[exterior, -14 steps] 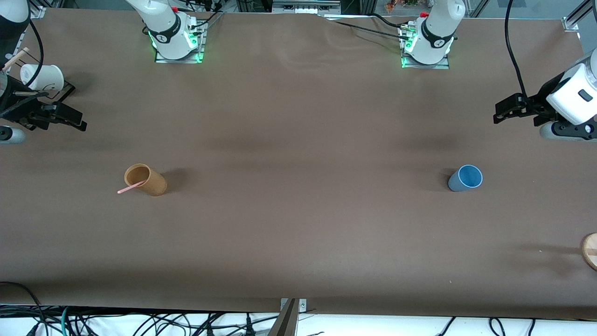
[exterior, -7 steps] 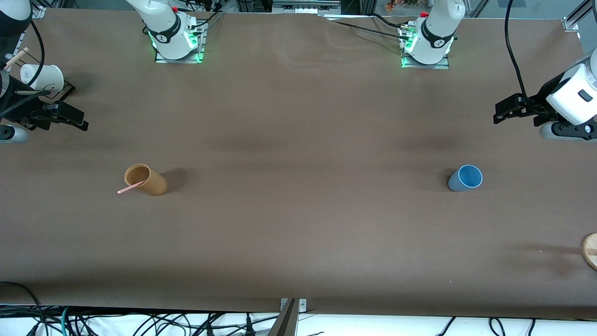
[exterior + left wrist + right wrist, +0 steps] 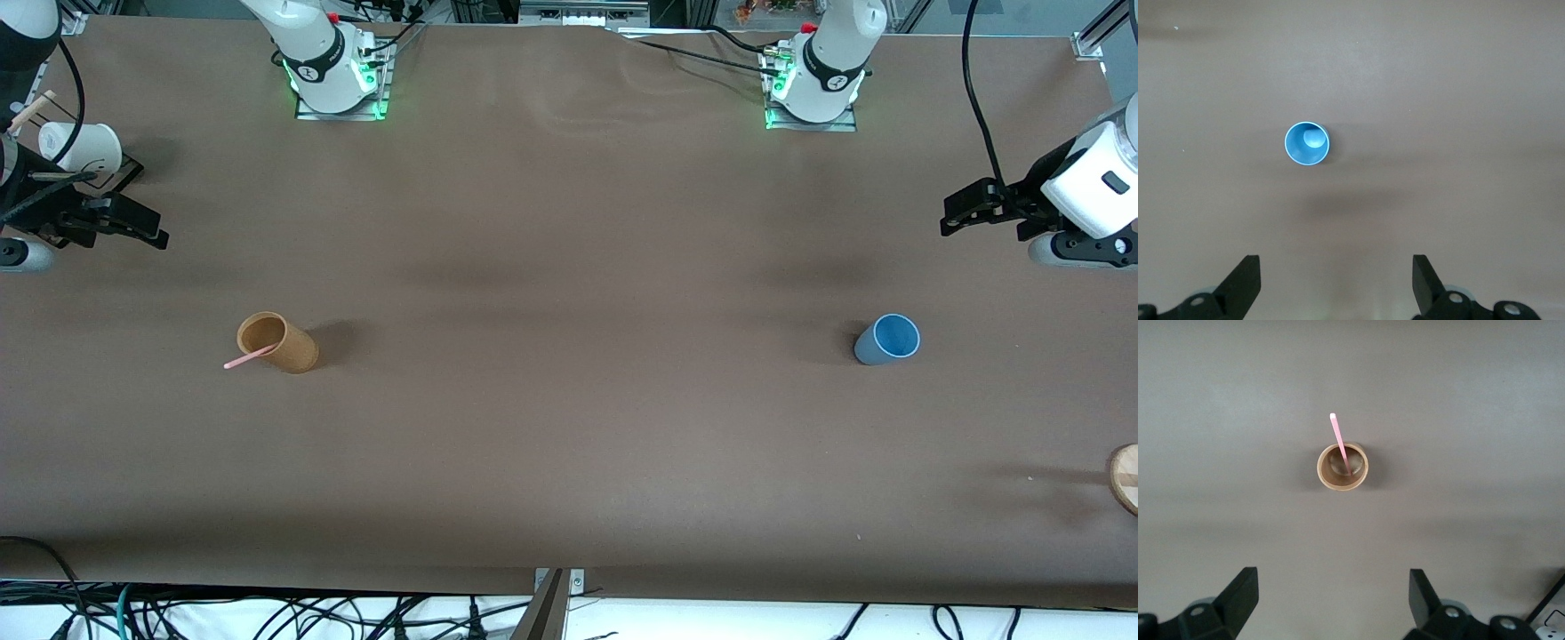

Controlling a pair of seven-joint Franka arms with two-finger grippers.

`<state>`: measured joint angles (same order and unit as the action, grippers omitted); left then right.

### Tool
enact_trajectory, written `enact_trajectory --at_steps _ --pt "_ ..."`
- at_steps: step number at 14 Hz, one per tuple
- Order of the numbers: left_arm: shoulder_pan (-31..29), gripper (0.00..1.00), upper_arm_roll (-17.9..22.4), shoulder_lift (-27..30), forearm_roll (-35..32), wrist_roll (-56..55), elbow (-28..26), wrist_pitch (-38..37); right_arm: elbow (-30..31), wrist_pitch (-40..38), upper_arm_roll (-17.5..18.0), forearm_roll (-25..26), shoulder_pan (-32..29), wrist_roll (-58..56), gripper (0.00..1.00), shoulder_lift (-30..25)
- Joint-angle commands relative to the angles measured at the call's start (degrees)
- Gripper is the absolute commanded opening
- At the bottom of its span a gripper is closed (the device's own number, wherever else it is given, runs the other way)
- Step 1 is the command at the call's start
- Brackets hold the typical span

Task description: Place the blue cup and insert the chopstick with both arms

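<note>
From above, the blue cup (image 3: 1307, 143) is seen empty under the spread left claw (image 3: 1336, 287). The chopstick (image 3: 1341, 445) is shown leaning inside the tan cup (image 3: 1343, 467) below the spread right claw (image 3: 1333, 603). Only the front and right wrist views take in the white cup (image 3: 82, 148).

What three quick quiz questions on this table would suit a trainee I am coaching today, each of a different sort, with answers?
1. True or false: the pink chopstick stands in the blue cup.
2. Which gripper has the blue cup under its wrist camera: A left gripper, B right gripper?
3. Fill in: the white cup stands toward the ____ arm's end of the table.

Key: 1 false, it leans in the tan cup. 2 A. 3 right. Both grippers are open and hold nothing.
</note>
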<state>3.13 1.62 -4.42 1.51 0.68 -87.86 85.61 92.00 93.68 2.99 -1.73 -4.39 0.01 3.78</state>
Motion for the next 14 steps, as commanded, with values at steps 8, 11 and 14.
enact_trajectory --at_steps 8,11,14 --pt "-0.23 1.00 0.31 -1.47 0.95 0.29 1.91 -0.35 -1.65 -1.30 0.34 -0.38 -0.18 -0.54 1.00 0.35" --pt "-0.23 1.00 0.31 -2.26 0.95 0.29 1.91 -0.35 -1.56 -1.30 0.34 -0.38 -0.19 -0.54 1.00 0.35" --pt "-0.32 1.00 0.31 -2.61 0.95 0.37 1.82 -0.35 -1.65 -1.30 0.35 -0.38 -0.27 -0.54 1.00 0.44"
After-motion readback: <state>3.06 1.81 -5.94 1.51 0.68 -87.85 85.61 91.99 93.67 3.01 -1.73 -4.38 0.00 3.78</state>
